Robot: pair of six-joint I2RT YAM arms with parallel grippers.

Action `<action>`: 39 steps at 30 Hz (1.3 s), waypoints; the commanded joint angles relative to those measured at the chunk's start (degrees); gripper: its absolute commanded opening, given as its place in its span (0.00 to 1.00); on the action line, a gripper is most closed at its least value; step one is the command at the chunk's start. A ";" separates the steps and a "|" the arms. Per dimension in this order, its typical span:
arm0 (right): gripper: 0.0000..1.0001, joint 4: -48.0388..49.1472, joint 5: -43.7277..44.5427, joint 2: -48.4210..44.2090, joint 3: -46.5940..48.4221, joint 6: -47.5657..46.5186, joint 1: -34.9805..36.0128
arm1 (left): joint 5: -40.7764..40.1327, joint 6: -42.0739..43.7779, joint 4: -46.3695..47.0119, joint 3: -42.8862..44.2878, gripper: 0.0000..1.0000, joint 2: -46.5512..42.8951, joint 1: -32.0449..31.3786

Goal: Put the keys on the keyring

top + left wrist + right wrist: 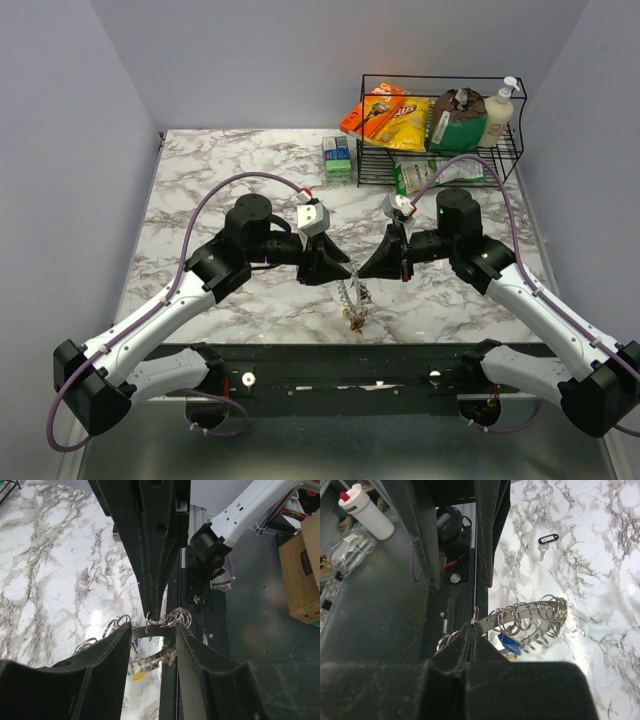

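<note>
The keyring (pixel 520 617), strung with keys (pixel 509 644), is pinched in the right claw (pixel 471 625) above the marble tabletop (pixel 200 180). The left claw (pixel 153 628) is spread, one finger on either side of the ring.

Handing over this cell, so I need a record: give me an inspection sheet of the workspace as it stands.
Surface: white marble table.
Job's things: keyring, keys strung on it; one black-headed key loose on the table.
Clutter: rack of snacks and soap; small boxes beside it.
Grippers: right gripper shut on the keyring; left gripper open, astride it.
Cables: purple cables loop along both arms.
Surroundings: grey walls; cardboard box off the table.
</note>
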 commanded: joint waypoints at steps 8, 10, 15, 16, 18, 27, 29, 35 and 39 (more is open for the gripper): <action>0.01 0.60 -2.73 -1.41 2.72 1.16 -0.09 | 5.26 -0.22 3.51 -1.70 0.41 1.55 -0.63; 0.01 0.69 -2.73 -1.49 2.81 1.25 -0.09 | 5.18 -0.22 3.60 -1.61 0.41 1.99 -0.89; 0.01 0.69 -2.73 -1.76 2.81 1.42 -0.09 | 4.48 -0.05 4.30 -1.88 0.40 3.40 -1.16; 0.01 0.69 -2.73 -1.67 2.72 1.51 -0.09 | 4.30 -0.13 4.39 -1.88 0.40 3.58 -1.16; 0.01 0.69 -2.82 -1.76 2.72 1.51 -0.09 | 4.13 0.04 4.65 -1.79 0.39 4.01 -1.16; 0.00 1.40 -3.17 -1.67 2.28 1.95 -0.09 | 4.13 -0.57 5.44 -1.70 0.23 5.25 -1.42; 0.01 1.48 -3.26 -1.67 2.19 2.04 -0.09 | 4.13 -0.66 5.79 -1.79 0.18 5.42 -1.59; 0.01 2.01 -3.17 -1.67 2.02 2.22 -0.09 | 3.51 -0.66 6.23 -1.35 0.00 5.86 -1.95; 0.01 2.01 -2.91 -1.93 2.10 2.39 -0.09 | 2.55 -0.31 6.06 -1.70 0.00 5.69 -2.12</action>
